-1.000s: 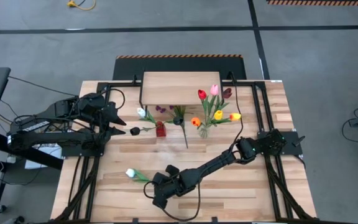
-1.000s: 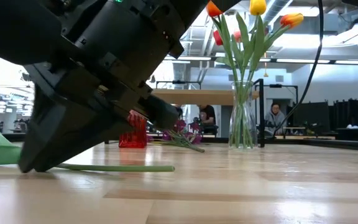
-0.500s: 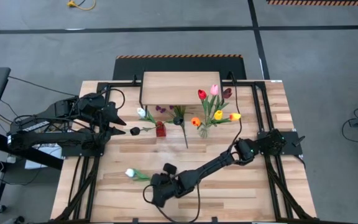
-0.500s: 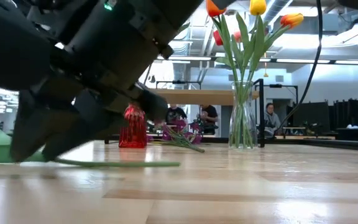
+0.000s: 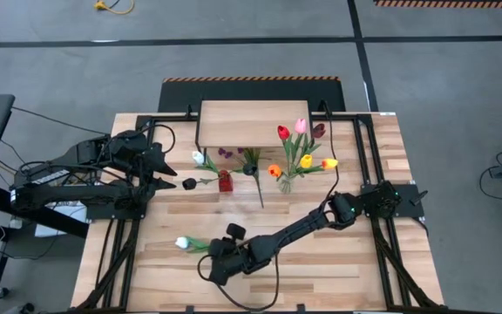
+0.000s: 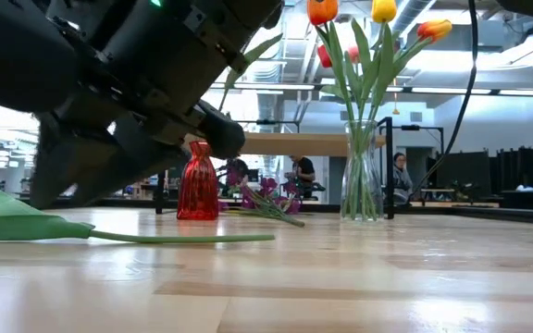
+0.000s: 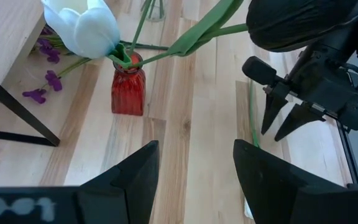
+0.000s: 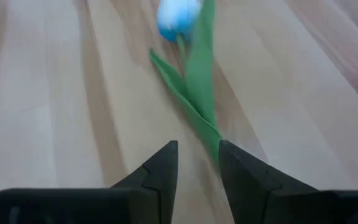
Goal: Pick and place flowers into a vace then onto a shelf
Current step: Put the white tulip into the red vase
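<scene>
A white tulip (image 5: 184, 243) lies flat on the near left of the table, its green stem and leaf (image 8: 197, 93) running toward my right gripper (image 8: 196, 149). That gripper hovers open just above the stem's lower end, fingers slanting down toward the flower head (image 8: 178, 15). My left gripper (image 7: 194, 163) waits open at the table's left, empty, looking at a red vase (image 7: 128, 90) that holds a white tulip (image 7: 86, 25). A clear glass vase (image 5: 286, 183) holds several tulips. The light-wood shelf (image 5: 253, 124) stands at the far middle.
A purple sprig (image 5: 225, 153) and a dark flower (image 5: 252, 168) lie in front of the shelf. Black frame rails (image 5: 369, 148) run along both sides of the plank table. People sit in the room behind (image 6: 405, 176). Bare wood stretches across the near right (image 5: 338, 270).
My right gripper has opened, rolled about its own axis and risen a little off the table, edging toward the tulip's head. The white tulip stays lying on the table.
</scene>
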{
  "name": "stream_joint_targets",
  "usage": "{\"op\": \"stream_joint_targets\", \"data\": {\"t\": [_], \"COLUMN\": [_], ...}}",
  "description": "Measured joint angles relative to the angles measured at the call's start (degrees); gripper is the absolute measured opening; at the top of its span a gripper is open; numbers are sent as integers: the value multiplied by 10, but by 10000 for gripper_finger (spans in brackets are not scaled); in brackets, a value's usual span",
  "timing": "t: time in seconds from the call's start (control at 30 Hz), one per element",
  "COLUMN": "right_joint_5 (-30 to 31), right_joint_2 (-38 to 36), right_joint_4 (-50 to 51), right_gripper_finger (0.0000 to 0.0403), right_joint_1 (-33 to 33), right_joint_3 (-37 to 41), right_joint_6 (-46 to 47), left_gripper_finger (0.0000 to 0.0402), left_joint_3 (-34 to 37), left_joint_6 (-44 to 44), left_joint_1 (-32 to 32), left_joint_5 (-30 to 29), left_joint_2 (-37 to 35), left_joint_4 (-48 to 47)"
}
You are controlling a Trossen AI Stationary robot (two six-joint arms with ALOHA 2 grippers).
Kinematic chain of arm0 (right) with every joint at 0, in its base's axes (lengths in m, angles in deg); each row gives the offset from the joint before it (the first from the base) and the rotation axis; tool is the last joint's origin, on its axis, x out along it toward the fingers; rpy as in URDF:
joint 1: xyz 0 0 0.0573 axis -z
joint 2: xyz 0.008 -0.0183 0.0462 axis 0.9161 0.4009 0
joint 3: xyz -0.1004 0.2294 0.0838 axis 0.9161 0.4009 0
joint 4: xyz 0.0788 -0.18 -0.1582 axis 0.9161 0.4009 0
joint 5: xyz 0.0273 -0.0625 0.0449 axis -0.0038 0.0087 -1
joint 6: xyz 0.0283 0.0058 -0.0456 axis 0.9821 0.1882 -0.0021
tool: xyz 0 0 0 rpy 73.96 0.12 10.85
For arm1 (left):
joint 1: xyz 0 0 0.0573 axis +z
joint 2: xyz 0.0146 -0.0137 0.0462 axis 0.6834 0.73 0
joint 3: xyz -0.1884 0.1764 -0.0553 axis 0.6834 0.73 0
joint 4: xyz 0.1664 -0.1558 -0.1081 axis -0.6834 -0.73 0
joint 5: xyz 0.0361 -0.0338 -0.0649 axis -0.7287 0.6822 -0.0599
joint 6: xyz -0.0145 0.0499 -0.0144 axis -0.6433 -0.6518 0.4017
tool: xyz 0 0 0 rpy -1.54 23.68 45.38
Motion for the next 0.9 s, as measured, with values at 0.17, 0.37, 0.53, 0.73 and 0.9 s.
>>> {"op": "stream_joint_targets", "data": {"t": [0.17,0.37,0.53,0.73,0.9], "right_joint_5": [-3,-37,-99,-112,-121], "right_joint_2": [0,0,-8,-8,-8], "right_joint_4": [46,75,45,39,47], "right_gripper_finger": [108,108,108,93,19], "right_joint_1": [8,20,25,19,20], "right_joint_3": [0,1,38,59,62], "right_joint_6": [0,-22,-39,22,95], "left_gripper_finger": [195,195,195,195,195], "left_joint_3": [6,16,16,16,16], "left_joint_6": [0,0,0,1,1], "left_joint_1": [0,0,0,0,0], "left_joint_5": [0,14,21,22,22], "left_joint_2": [0,0,0,0,0], "left_joint_4": [0,0,1,0,0]}}
